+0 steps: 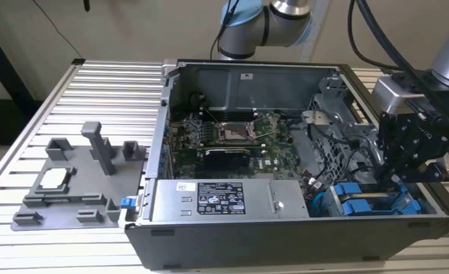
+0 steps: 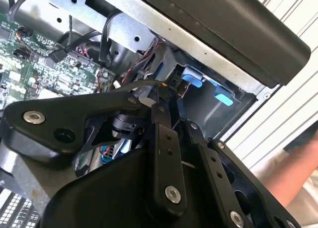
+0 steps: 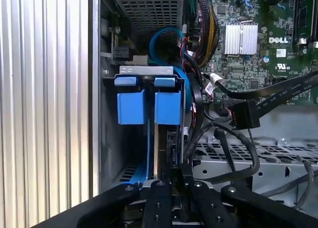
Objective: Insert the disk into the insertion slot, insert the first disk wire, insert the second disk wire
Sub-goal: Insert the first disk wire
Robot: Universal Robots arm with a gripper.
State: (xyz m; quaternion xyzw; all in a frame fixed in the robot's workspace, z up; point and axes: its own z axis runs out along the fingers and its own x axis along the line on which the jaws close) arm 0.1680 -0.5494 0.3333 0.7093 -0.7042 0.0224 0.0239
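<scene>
Black cables [image 3: 278, 90] beside gripper [image 3: 174, 174] and blue frames [image 3: 131, 108].

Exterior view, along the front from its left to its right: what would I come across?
Grey plastic fixture → silver power-supply box → blue-framed disks.

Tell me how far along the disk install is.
Looks done: two blue-framed disks sit in the drive cage. In hand: the gripper is down at the cage. Left: a black connector hangs loose beside the cage, apparently unplugged.
</scene>
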